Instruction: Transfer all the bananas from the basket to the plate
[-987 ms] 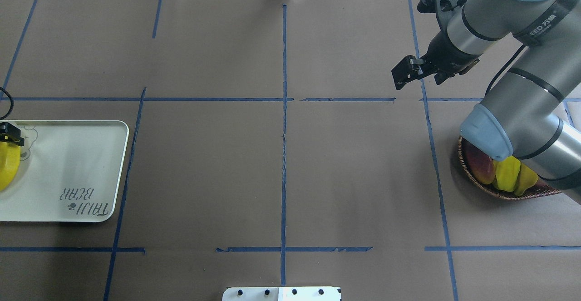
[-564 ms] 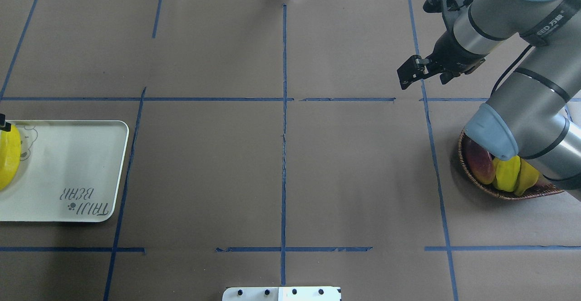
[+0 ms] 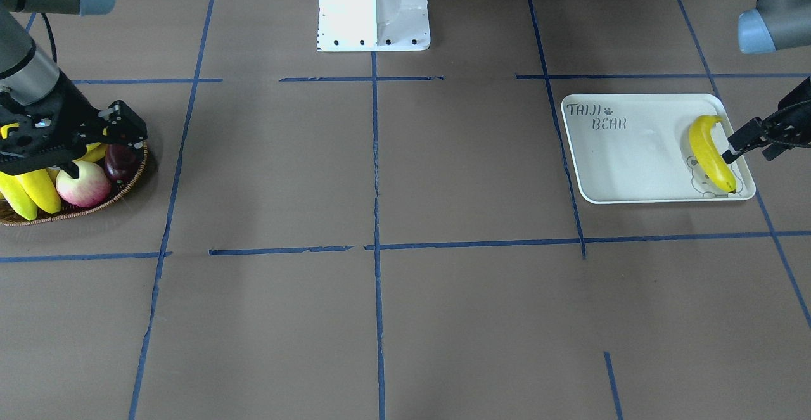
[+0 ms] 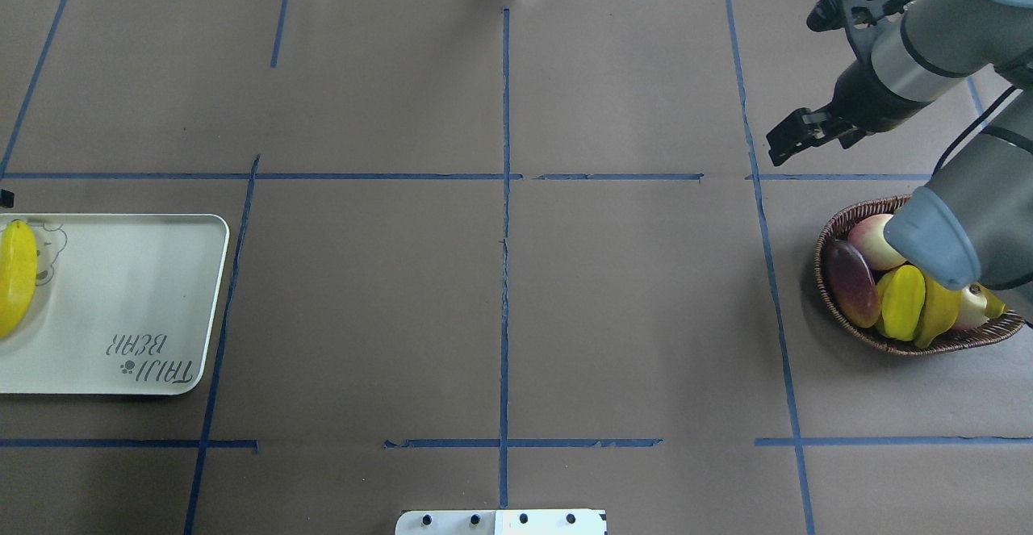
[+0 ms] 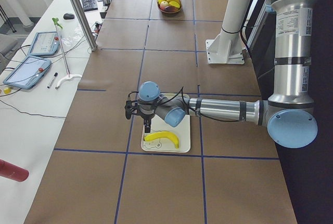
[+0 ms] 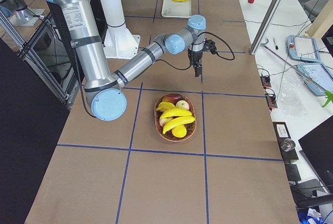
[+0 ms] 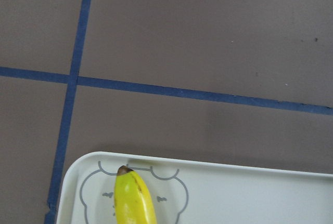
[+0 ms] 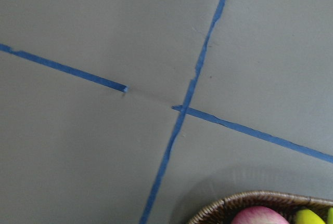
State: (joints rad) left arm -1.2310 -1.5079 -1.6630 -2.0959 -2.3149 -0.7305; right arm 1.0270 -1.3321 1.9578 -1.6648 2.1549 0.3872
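One banana [image 3: 709,151] lies free on the white "TAIJI BEAR" plate [image 3: 633,154], at the end with the bear print. My left gripper [image 3: 747,144] hovers at that plate edge, open, apart from the banana. The left wrist view shows the banana's dark tip [image 7: 123,171] on the plate [image 7: 234,193]. The wicker basket [image 4: 831,309] at the right holds more bananas [image 6: 177,122] among other fruit. My right gripper [image 4: 811,135] hangs open and empty over bare table beyond the basket. My right arm's elbow hides part of the basket from overhead.
A pink apple [image 4: 871,232], a dark red fruit [image 4: 851,281] and a ribbed star fruit [image 4: 902,303] share the basket. The white robot base [image 3: 374,8] stands at the robot's side of the table. Blue tape lines cross the brown table cover.
My left gripper has let go of the banana and drawn back off the plate, almost out of the overhead view. My right arm swung right, uncovering more of the basket.
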